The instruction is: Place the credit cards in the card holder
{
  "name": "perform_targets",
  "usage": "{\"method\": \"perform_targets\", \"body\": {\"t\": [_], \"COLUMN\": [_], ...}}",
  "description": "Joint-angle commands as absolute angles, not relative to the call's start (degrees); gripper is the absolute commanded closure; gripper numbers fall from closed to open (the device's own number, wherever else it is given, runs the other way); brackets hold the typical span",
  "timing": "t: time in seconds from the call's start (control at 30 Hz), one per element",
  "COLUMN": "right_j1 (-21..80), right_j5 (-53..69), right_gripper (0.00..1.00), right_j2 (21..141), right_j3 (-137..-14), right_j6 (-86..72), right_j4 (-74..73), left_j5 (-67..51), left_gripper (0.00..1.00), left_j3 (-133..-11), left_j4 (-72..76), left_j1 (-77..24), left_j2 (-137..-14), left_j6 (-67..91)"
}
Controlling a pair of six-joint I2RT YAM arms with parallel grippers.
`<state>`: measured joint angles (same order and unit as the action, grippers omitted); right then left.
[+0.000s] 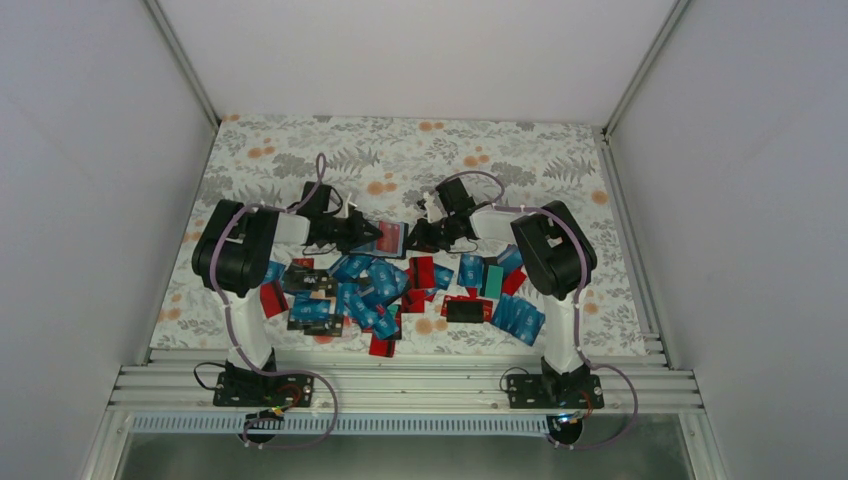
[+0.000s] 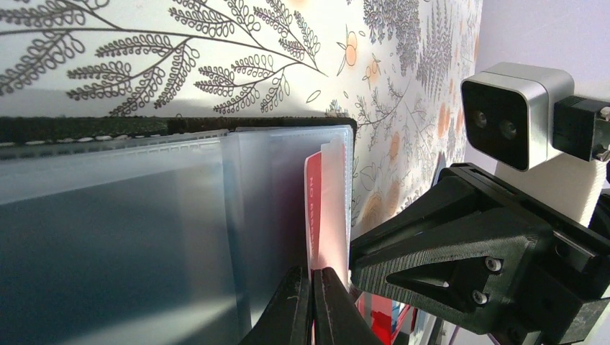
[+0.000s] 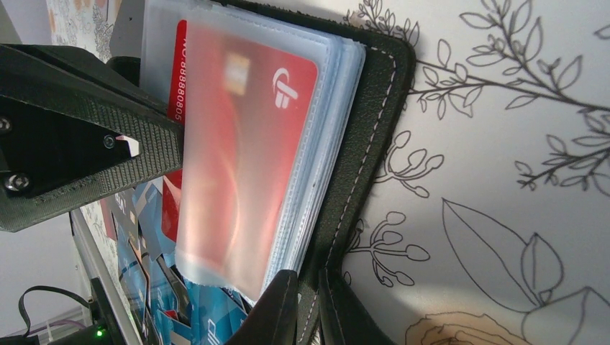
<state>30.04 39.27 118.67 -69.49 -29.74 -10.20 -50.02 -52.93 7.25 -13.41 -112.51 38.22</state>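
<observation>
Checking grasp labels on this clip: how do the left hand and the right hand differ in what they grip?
The left hand pinches the red card, most of it sitting in a clear sleeve; the right hand clamps the card holder by its black stitched cover. The left hand reaches the holder from the left, the right hand from the right. Both are shut on something thin.
</observation>
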Motion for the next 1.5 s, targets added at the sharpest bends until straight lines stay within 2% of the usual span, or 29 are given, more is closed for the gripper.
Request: {"method": "perform_targets", "body": {"t": [0.0, 0.5, 0.8, 1.27, 1.47], "right_j1": [30.2, 30.1, 30.0, 28.4, 28.0], "right_j5": [39.3, 39.6, 39.3, 38.3, 37.8], "right_gripper": [0.9, 0.9, 0.9, 0.9, 0.89], "right_j2": [120.1, 119.9, 119.1, 115.5, 113.7], "right_j3": [-70.9, -70.8, -70.5, -69.6, -69.6], "right_j6": [-28.8, -29.0, -28.5, -27.6, -27.2], "right_j4": [-10.8, -10.5, -10.9, -11.7, -12.4], "left_j5": [-49.3, -47.6, -45.8, -40.8, -37.2], "left_gripper": [0.98, 0.97, 0.96, 0.64, 0.45], "left_j3": [-53.1, -51.6, -51.9, -54.4, -54.9], "left_j4": [6.7, 9.6, 6.3, -2.8, -6.7], "left_j1": [-14.2, -15.3, -15.4, -15.4, -15.5], "left_j2": [-114.0, -113.4, -112.2, -106.7, -103.4], "left_j6": [37.8, 41.5, 39.9, 34.4, 32.1]}}
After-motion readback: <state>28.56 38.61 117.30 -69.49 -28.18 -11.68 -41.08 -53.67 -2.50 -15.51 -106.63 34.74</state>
